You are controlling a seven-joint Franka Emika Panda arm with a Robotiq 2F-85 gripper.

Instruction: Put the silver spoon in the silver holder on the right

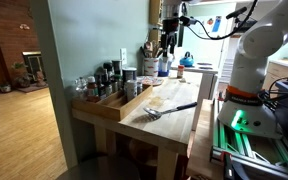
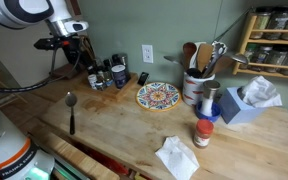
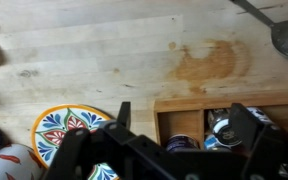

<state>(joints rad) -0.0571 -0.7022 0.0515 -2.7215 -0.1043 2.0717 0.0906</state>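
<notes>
The silver spoon [image 2: 71,108] lies flat on the wooden table, with a shiny head and a dark handle. It also shows in an exterior view [image 1: 166,110] and at the top right edge of the wrist view [image 3: 284,36]. My gripper [image 3: 186,122] is open and empty. It hangs above the spice tray, apart from the spoon, and shows in both exterior views [image 2: 83,54] [image 1: 169,44]. The white holder [image 2: 194,88] stands at the back of the table with several utensils in it.
A wooden tray of spice jars [image 3: 184,112] [image 2: 104,76] lies under the gripper. A colourful plate [image 2: 158,96] [image 3: 62,130], a small metal cup [image 2: 210,101], a blue tissue box [image 2: 246,103], a red-capped bottle [image 2: 203,133] and a crumpled napkin [image 2: 176,158] stand on the table.
</notes>
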